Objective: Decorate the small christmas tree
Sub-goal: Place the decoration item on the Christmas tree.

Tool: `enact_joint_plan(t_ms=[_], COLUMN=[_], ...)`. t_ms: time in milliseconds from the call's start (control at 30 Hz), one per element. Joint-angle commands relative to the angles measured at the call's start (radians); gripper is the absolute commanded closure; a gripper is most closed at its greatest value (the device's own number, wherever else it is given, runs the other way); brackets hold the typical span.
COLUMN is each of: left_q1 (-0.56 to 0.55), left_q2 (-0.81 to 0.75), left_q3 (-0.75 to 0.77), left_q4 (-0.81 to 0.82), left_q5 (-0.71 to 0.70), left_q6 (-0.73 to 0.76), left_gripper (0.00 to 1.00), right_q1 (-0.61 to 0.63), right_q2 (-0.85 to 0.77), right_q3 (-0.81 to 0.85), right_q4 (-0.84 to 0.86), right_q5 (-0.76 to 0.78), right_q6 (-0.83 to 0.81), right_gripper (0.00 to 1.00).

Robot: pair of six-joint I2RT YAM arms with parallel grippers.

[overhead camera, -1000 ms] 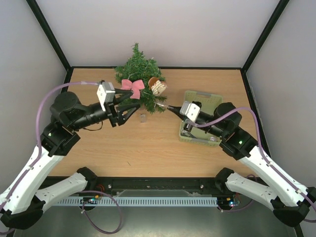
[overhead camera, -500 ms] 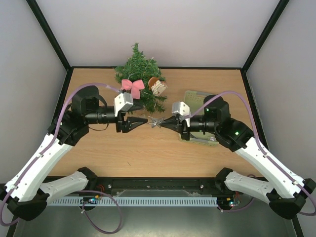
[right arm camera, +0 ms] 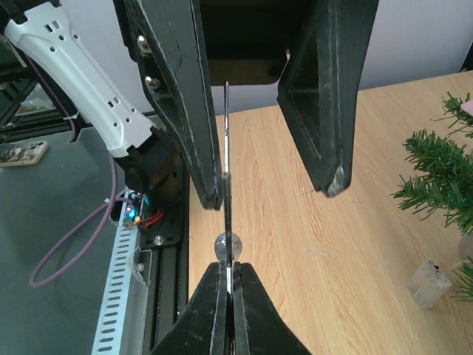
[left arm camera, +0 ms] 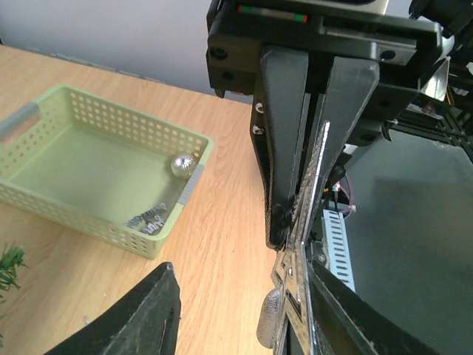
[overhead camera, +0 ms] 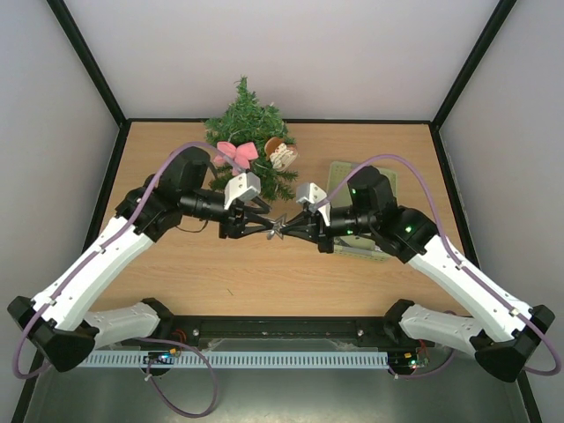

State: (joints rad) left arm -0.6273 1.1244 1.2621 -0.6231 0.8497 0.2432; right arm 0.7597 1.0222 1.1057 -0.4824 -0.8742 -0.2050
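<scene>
Top view: small christmas tree [overhead camera: 249,123] sits top centre, at the table's [overhead camera: 264,282] far edge. Bow [overhead camera: 236,153] on its lower left, figure ornament [overhead camera: 281,156] on its lower right. Basket [overhead camera: 342,169] is right of centre, mostly under the right arm. Left gripper [overhead camera: 267,226] and right gripper [overhead camera: 288,227] meet tip to tip mid-frame, below the tree, with the flat ornament [overhead camera: 278,225] between them.
Left wrist view: ball [left arm camera: 182,164] in the basket's right corner, small piece [left arm camera: 148,220] by its lower wall.
Right wrist view: small box [right arm camera: 430,283] on the table at lower right, just beside the branches.
</scene>
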Motion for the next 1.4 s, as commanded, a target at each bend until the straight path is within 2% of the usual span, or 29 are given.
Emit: enact_joint_plan(t_ms=[0, 100, 267, 300, 333, 400, 467, 600, 667, 700, 800, 900, 933, 967, 1000, 1200, 1367], left_q1=[-0.011, -0.017, -0.018, -0.018, -0.018, -0.013, -0.008, 0.002, 0.007, 0.011, 0.029, 0.085, 0.104, 0.119, 0.136, 0.218, 0.240], left_q2=[0.010, 0.010, 0.007, 0.000, -0.009, -0.041, -0.073, -0.123, -0.137, -0.141, -0.125, -0.034, -0.002, 0.028, 0.055, 0.153, 0.209], left_q3=[0.038, 0.033, 0.035, 0.032, 0.027, 0.012, -0.007, -0.029, -0.026, -0.023, 0.018, 0.186, 0.224, 0.274, 0.304, 0.339, 0.344], left_q4=[-0.046, -0.034, -0.034, -0.019, 0.002, 0.071, 0.161, 0.347, 0.425, 0.460, 0.540, 0.513, 0.508, 0.513, 0.527, 0.686, 0.786], left_q5=[0.036, 0.038, 0.053, 0.042, 0.026, -0.008, -0.057, -0.248, -0.360, -0.411, -0.593, -0.678, -0.691, -0.708, -0.718, -0.744, -0.682], left_q6=[0.036, 0.049, 0.079, 0.074, 0.061, 0.017, -0.049, -0.173, -0.214, -0.221, -0.234, -0.234, -0.238, -0.246, -0.261, -0.349, -0.375], left_gripper=[0.56, 0.63, 0.96, 0.97, 0.97, 0.98, 0.98, 0.98, 0.98, 0.97, 0.98, 0.98, 0.98, 0.98, 0.98, 0.98, 0.98], right_q1=[0.006, 0.007, 0.006, 0.005, 0.005, 0.006, 0.005, 0.006, 0.005, 0.005, 0.005, 0.005, 0.005, 0.006, 0.006, 0.005, 0.006], right_q2=[0.019, 0.028, 0.035, 0.034, 0.028, 0.003, -0.043, -0.206, -0.306, -0.361, -0.443, -0.464, -0.463, -0.460, -0.457, -0.456, -0.467], right_q3=[0.045, 0.048, 0.046, 0.045, 0.043, 0.032, 0.007, -0.095, -0.173, -0.207, -0.265, -0.277, -0.275, -0.272, -0.271, -0.266, -0.273], right_q4=[-0.022, -0.025, -0.019, -0.013, 0.002, 0.046, 0.114, 0.309, 0.432, 0.493, 0.588, 0.611, 0.601, 0.591, 0.581, 0.500, 0.496], right_q5=[-0.034, -0.032, -0.015, -0.002, 0.019, 0.092, 0.180, 0.333, 0.404, 0.462, 0.497, 0.535, 0.531, 0.523, 0.516, 0.563, 0.566], right_q6=[0.021, 0.026, 0.035, 0.048, 0.061, 0.109, 0.158, 0.264, 0.327, 0.367, 0.439, 0.511, 0.517, 0.517, 0.514, 0.492, 0.475], right_gripper=[0.98, 0.98, 0.98, 0.98, 0.98, 0.92, 0.76, 0.53, 0.45, 0.44, 0.37, 0.34, 0.28, 0.12, 0.00, 0.02, 0.02])
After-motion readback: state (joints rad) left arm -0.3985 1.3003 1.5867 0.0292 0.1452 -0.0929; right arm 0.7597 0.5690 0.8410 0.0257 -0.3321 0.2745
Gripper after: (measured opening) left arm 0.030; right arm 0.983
